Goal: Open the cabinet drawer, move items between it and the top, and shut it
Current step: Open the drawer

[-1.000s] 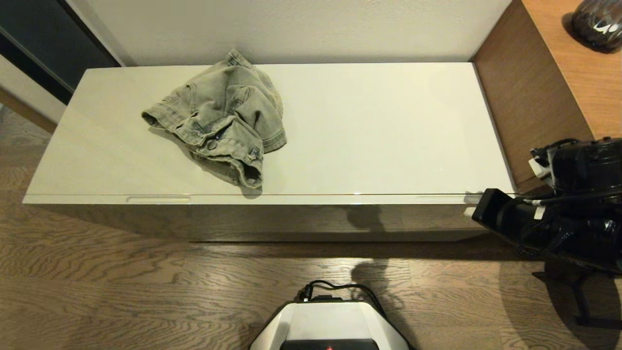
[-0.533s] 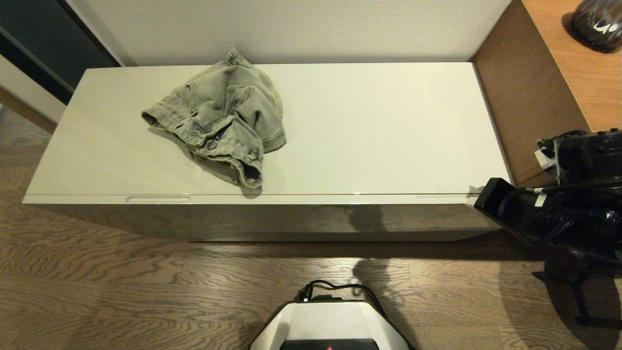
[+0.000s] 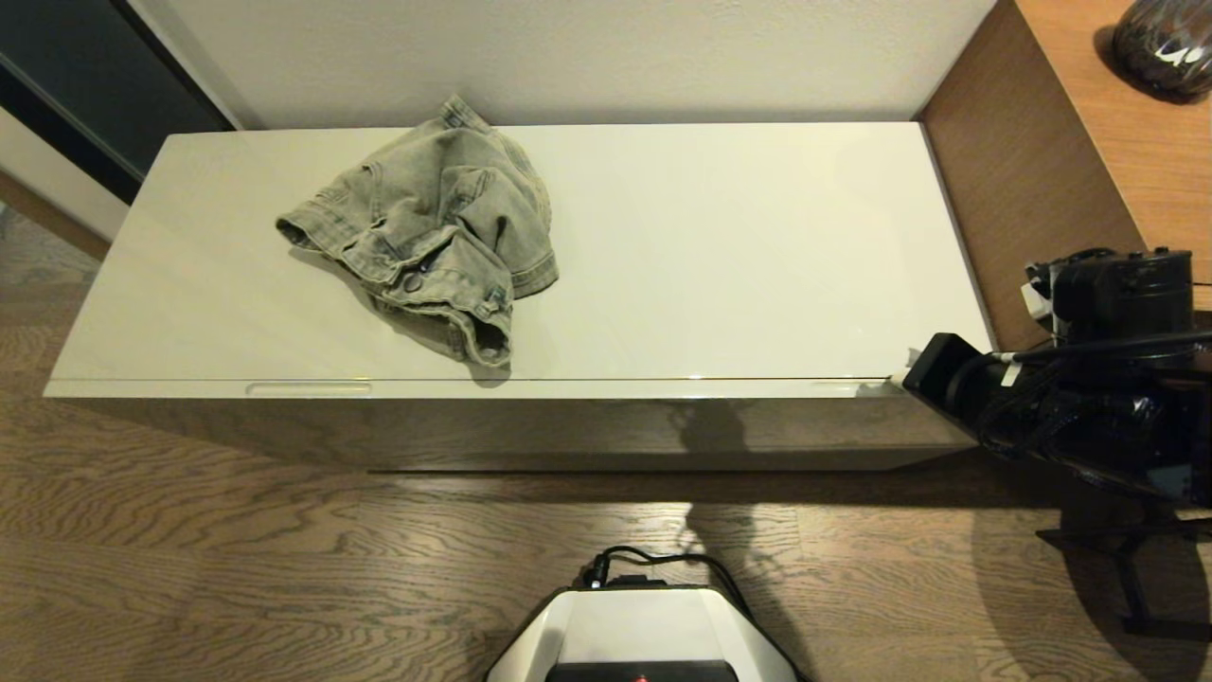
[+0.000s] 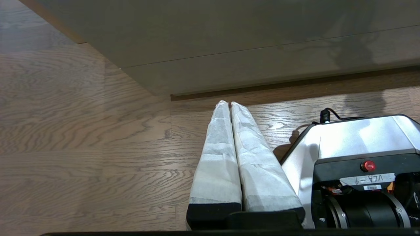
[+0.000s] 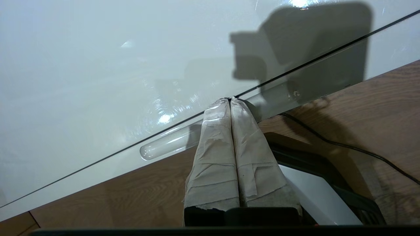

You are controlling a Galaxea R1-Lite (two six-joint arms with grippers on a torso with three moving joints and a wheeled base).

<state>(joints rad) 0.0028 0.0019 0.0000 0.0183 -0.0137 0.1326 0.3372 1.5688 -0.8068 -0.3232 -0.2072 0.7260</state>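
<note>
The faded grey-green denim garment [image 3: 417, 242] lies crumpled on the left half of the glossy cream top [image 3: 739, 246]. The cabinet drawer [image 3: 568, 388] is closed under the top's front edge. Its left notch [image 3: 308, 388] shows plainly. My right gripper [image 3: 901, 371] is shut and empty at the drawer's right end. In the right wrist view, its taped fingertips [image 5: 230, 98] touch the dark seam between the top and the drawer face [image 5: 82, 178], just beside the right notch [image 5: 167, 146]. My left gripper [image 4: 228, 103] is shut and empty, low over the wooden floor beside my base.
A taller wooden cabinet [image 3: 1042, 170] butts against the right end of the low one, with a dark vase [image 3: 1160, 47] on it. My white base [image 3: 644, 639] stands on the wood floor in front. A wall runs behind the top.
My right arm drew slightly away to the right, then came back left and a little higher to the drawer's right end. The garment and drawer have not moved.
</note>
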